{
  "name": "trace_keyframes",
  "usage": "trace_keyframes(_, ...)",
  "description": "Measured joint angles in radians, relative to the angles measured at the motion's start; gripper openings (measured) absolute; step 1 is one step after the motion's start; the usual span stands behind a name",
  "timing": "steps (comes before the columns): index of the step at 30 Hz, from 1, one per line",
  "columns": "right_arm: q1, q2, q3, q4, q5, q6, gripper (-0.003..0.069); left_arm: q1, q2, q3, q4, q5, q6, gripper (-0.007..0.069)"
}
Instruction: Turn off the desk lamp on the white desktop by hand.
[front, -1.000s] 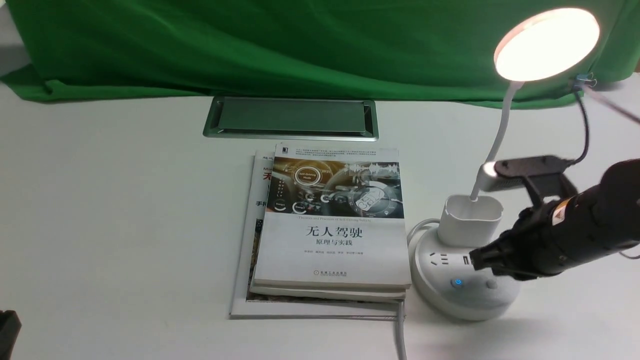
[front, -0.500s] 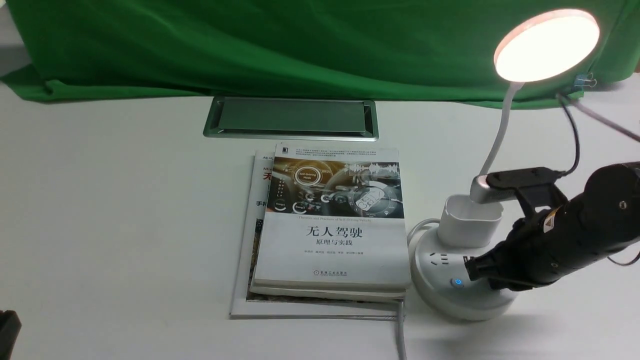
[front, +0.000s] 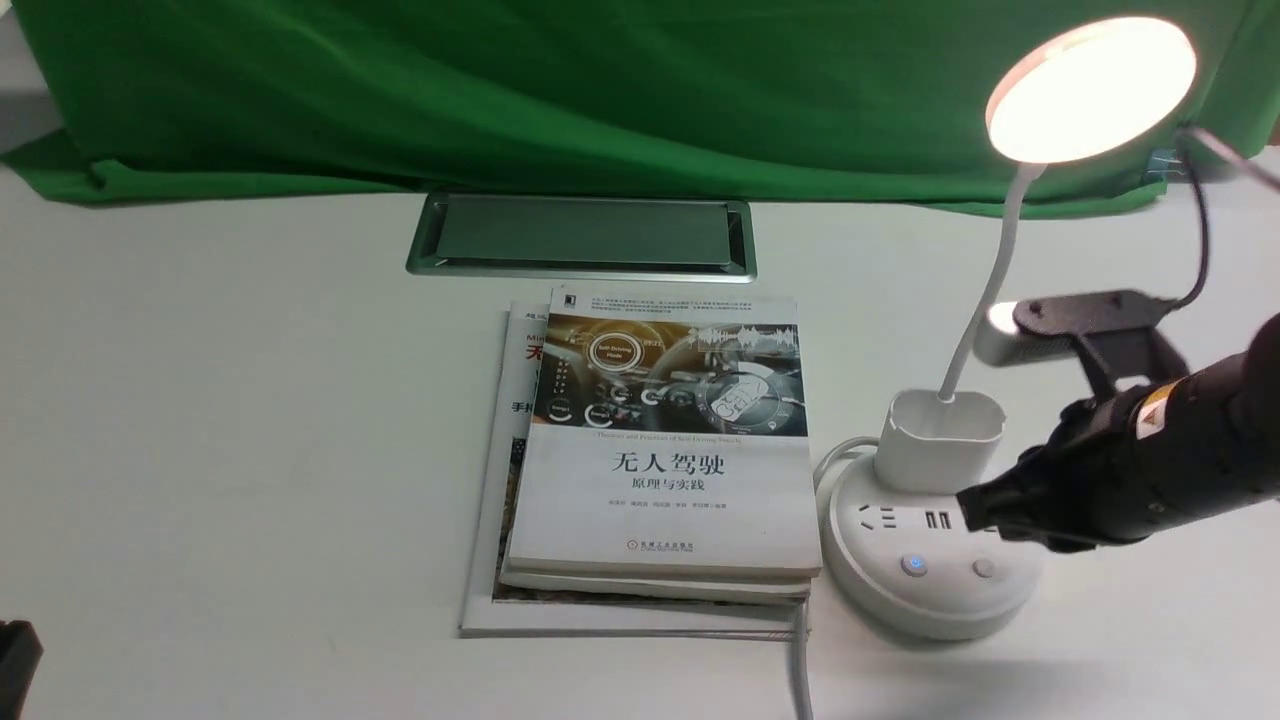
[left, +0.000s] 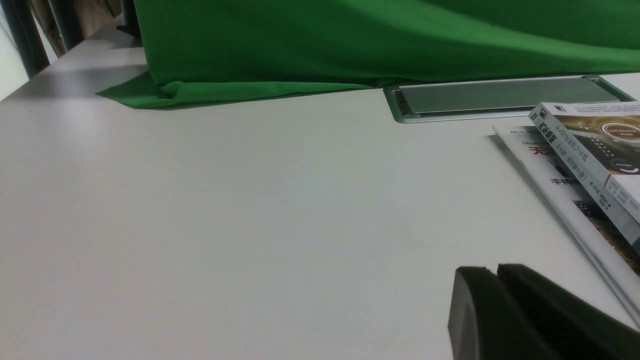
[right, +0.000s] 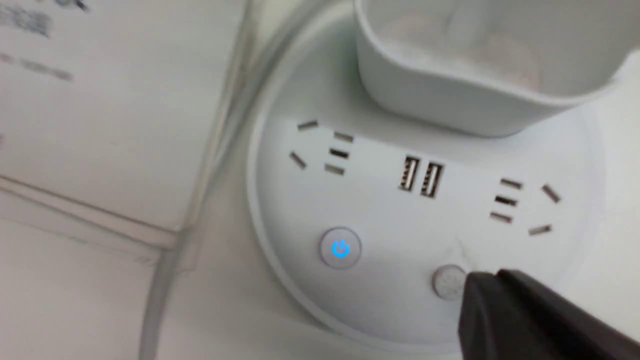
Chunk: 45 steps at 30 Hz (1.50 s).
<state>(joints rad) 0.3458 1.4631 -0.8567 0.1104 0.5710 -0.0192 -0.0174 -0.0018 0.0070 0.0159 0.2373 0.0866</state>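
The desk lamp stands at the right of the white desktop (front: 250, 420). Its disc head (front: 1090, 88) glows. The thin neck drops into the cup holder (front: 940, 440) on the round base (front: 930, 600). The base carries a blue-lit button (front: 913, 565) and a plain grey button (front: 984, 568). My right gripper (front: 968, 512), the hand, is shut and empty. It hovers over the base just above the grey button. In the right wrist view its tip (right: 480, 281) sits right beside the grey button (right: 447, 282), with the blue-lit button (right: 340, 248) apart from it. My left gripper (left: 495, 272) is shut and empty, low over bare desktop.
A stack of books (front: 660, 450) lies just left of the lamp base. The grey metal hatch (front: 580, 235) sits behind them. Green cloth (front: 600, 90) covers the back. The lamp's white cable (front: 800, 665) runs off the front edge.
My right gripper dipped down and left onto the base half a second ago, then rose and drew back to the right. The lamp head stays lit throughout.
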Motion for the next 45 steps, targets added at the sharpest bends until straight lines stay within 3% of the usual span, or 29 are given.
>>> trace_keyframes(24,0.0,0.161,-0.005,0.001,-0.078,0.0,0.0036,0.0,0.0,0.0,0.0,0.0,0.001,0.002)
trace_keyframes(35,0.0,-0.117,0.027,0.0,0.072,-0.002,0.0035,0.0,0.0,0.0,0.0,0.0,0.001,0.002)
trace_keyframes(45,0.0,-0.575,0.194,-0.007,0.191,0.003,0.0036,0.0,0.0,0.0,0.0,0.0,0.001,0.002)
